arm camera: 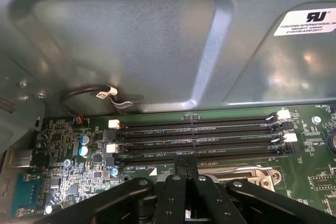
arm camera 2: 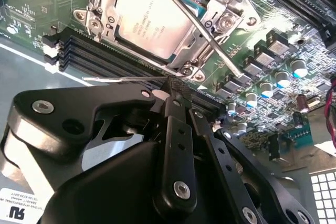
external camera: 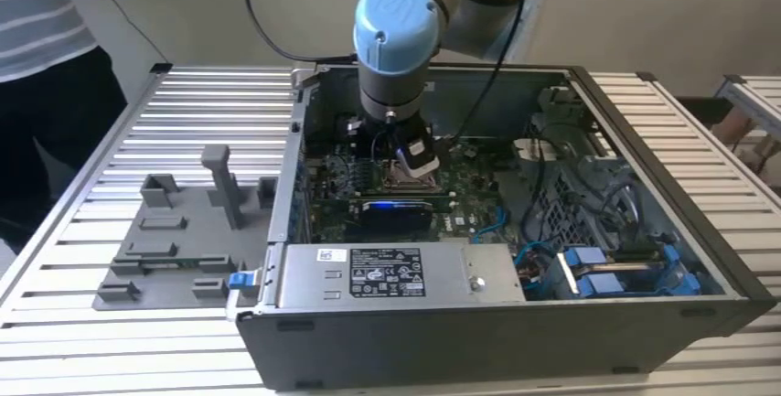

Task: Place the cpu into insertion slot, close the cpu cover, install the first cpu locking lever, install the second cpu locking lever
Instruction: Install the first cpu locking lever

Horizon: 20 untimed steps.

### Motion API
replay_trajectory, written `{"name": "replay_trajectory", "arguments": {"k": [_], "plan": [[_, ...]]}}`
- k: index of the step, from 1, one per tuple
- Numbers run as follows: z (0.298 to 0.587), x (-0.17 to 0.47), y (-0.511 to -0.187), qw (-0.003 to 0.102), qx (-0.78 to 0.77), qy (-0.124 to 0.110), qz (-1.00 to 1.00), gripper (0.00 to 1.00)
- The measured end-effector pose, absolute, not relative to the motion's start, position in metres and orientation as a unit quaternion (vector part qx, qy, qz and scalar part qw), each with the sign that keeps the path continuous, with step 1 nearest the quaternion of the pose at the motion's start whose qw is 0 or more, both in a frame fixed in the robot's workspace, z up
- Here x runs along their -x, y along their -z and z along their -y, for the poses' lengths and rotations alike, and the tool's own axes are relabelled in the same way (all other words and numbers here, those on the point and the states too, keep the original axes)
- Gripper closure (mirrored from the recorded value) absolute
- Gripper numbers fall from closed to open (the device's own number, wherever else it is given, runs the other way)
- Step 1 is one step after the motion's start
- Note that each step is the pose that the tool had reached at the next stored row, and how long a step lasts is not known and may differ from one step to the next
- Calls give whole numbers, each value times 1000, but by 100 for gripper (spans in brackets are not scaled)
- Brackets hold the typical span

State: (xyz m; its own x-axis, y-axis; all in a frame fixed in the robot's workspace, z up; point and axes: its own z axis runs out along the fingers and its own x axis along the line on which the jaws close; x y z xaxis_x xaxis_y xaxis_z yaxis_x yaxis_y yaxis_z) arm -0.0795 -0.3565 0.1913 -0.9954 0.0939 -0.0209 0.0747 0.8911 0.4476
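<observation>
Second wrist view: gripper (arm camera 2: 176,85) clamped on locking lever (arm camera 2: 121,79) beside cpu (arm camera 2: 152,19) under cpu cover (arm camera 2: 109,3)

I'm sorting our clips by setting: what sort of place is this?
Probably a robotics lab or test bench: a robot arm reaches down into an open computer case that sits on a slatted metal table, with a grey fixture of holders beside the case.

The cpu (arm camera 2: 149,22) has a brushed, dull-silver metal top. The cpu cover (arm camera 2: 108,9) framing it is brighter, polished metal. The thin lever (arm camera 2: 121,78) is bare shiny wire. The pincer (arm camera 2: 175,85) looks matt black, perhaps coated metal. The circuit board (arm camera 2: 310,14) is glossy green, and the tabletop (external camera: 183,103) is ribbed pale metal.
</observation>
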Motion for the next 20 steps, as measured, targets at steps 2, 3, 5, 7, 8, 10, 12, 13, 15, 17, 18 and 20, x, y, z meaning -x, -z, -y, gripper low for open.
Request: {"name": "replay_trajectory", "arguments": {"k": [2, 3, 5, 7, 8, 10, 12, 13, 15, 17, 18, 20], "plan": [[355, 79, -191, 21, -43, -229, -972, 89], [355, 79, -190, 21, -43, -229, -972, 89], [354, 78, -190, 21, -43, -229, -972, 89], [354, 77, -190, 21, -43, -229, -972, 89], [354, 77, -189, 21, -43, -229, -972, 89], [354, 75, -189, 21, -43, -229, -972, 89], [354, 74, -189, 21, -43, -229, -972, 89], [354, 74, -190, 21, -43, -229, -972, 89], [355, 74, -190, 21, -43, -229, -972, 89], [355, 74, -191, 21, -43, -229, -972, 89], [356, 74, -192, 21, -43, -229, -972, 89], [356, 75, -192, 21, -43, -229, -972, 89]]}}
